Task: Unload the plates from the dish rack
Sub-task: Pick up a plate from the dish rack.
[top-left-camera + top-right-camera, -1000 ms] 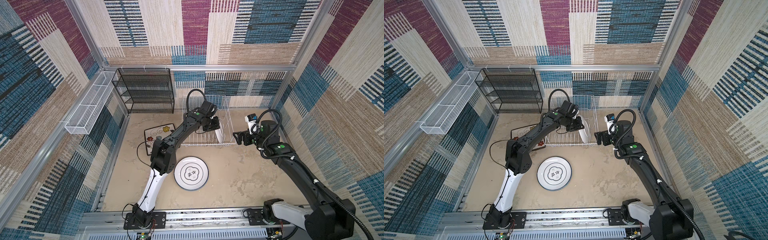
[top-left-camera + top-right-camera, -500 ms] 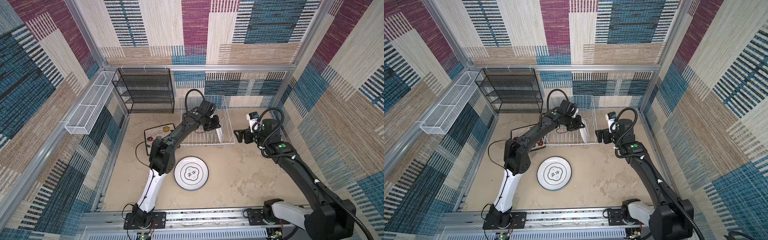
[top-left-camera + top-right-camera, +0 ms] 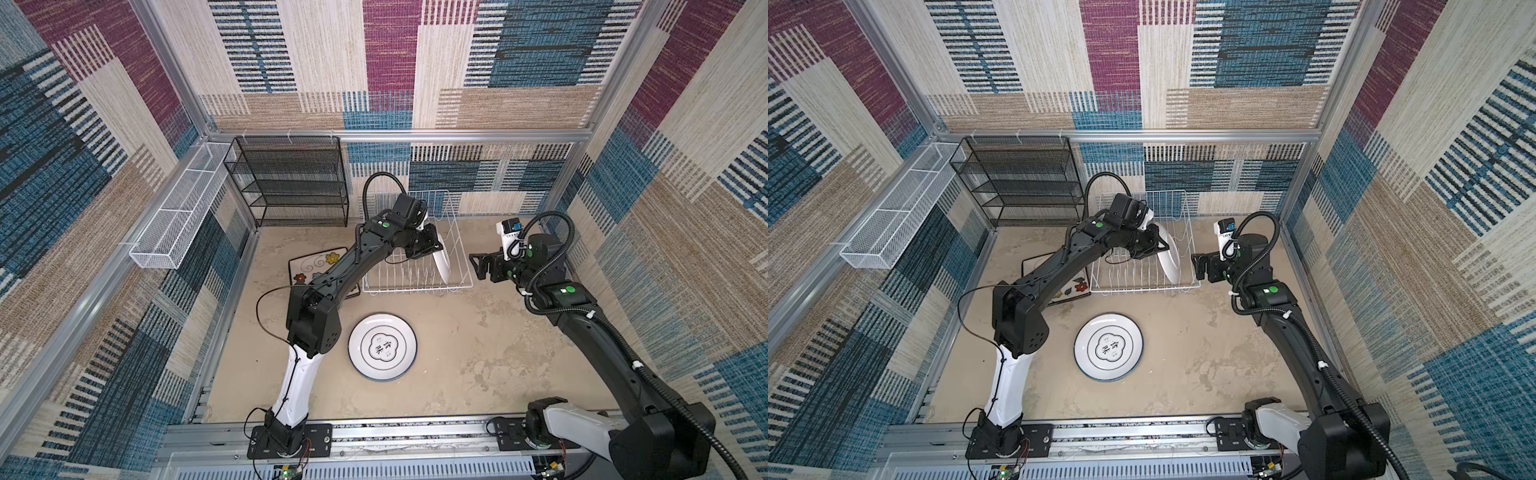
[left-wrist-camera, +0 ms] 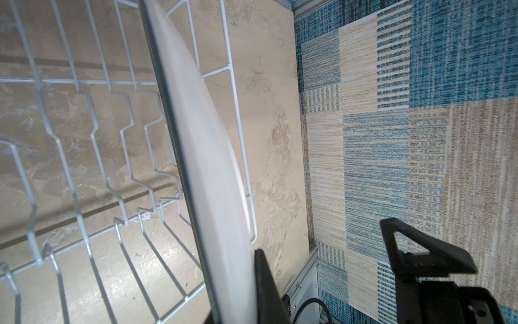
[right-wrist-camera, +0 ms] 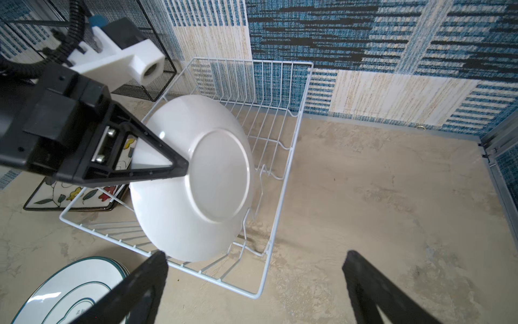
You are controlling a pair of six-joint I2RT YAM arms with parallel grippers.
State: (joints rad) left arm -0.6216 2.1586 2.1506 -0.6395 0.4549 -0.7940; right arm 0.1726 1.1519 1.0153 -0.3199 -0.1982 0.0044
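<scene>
The round plate is being held on edge at the right end of the dish rack, its white back facing right. The left gripper is gripping its upper rim, with one finger pressed on the back and the other hidden behind the face. Over the last second those jaws have been closing the final little bit onto the rim, while the arm is already rising with the plate. Whether the plate's lower edge is already clear of the wires cannot be told. The right gripper is waiting just right of the rack, jaws spread wide and holding nothing, hardly shifted. The grip now looks settled, and the lift out of the rack is under way. No other plate is showing in the rack. A floral square plate is lying on the table left of the rack, and a dark-rimmed round plate is lying face up nearer, so the unloading is seemingly nearing its end.
</scene>
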